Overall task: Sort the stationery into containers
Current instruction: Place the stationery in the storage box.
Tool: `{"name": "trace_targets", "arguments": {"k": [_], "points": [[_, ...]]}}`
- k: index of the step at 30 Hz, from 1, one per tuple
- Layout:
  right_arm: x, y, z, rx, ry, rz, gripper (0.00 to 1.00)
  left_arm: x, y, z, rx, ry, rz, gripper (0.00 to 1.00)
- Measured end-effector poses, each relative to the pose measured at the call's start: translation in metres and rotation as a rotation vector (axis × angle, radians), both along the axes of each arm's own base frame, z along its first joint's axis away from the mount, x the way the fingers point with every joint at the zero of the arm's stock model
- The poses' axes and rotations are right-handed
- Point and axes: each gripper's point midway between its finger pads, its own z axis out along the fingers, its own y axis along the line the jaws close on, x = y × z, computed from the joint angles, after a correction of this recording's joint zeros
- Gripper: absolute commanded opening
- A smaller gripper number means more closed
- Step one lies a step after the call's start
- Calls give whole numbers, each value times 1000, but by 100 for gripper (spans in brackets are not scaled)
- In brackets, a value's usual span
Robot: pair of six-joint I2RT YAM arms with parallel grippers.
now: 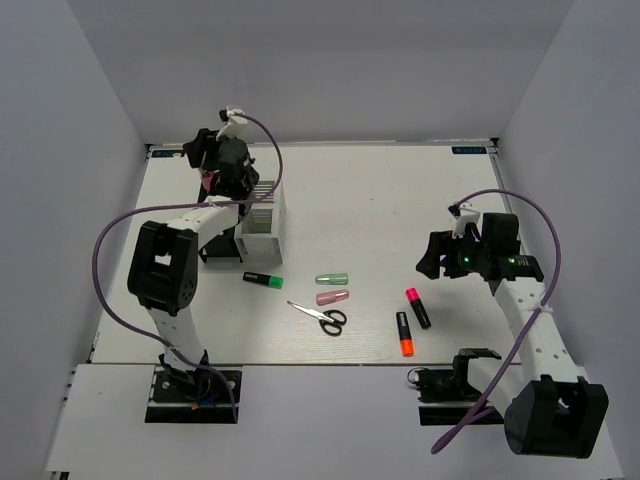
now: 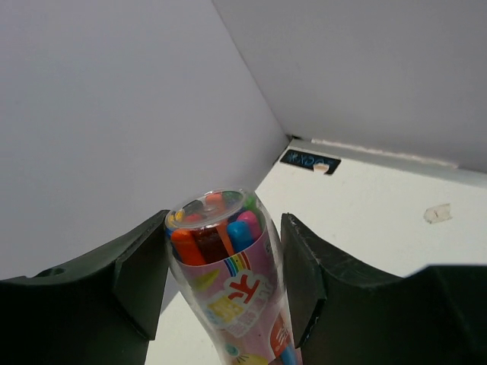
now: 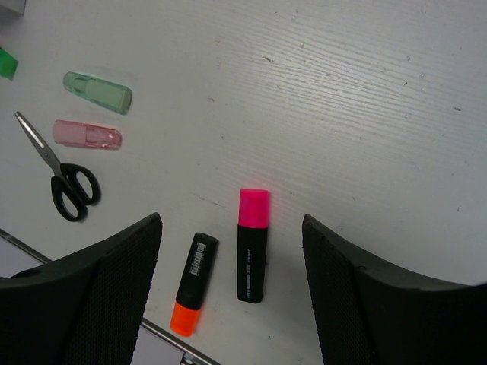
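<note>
My left gripper (image 1: 207, 163) is raised at the far left, beside the white mesh organiser (image 1: 268, 215). It is shut on a clear tube of coloured pens with a pink label (image 2: 228, 281), which shows as a pink blob (image 1: 208, 181) from above. My right gripper (image 3: 230, 224) is open and empty, above a pink-capped marker (image 3: 253, 247) and an orange-capped marker (image 3: 192, 284). Black-handled scissors (image 3: 61, 175), a pink capsule (image 3: 87, 134) and a green capsule (image 3: 97, 91) lie to the left. A green-capped marker (image 1: 262, 280) lies in front of the white organiser. A dark box (image 1: 218, 247), mostly hidden by my left arm, looks like the black organiser.
White walls enclose the table on the left, back and right. The left gripper is close to the back-left corner (image 2: 293, 141). The table's near edge (image 3: 163, 332) runs just below the orange-capped marker.
</note>
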Motion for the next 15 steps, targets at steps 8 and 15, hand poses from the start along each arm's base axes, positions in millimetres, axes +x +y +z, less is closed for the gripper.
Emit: {"name": "trace_targets", "arguments": {"k": [8,15], "points": [[0,0,-2,0,8,0,77,0,-3,-17,-46,7,-3,0],[1,-1,-3,-3,14,-2,77,3,-4,-29,-68,8,-3,0]]}}
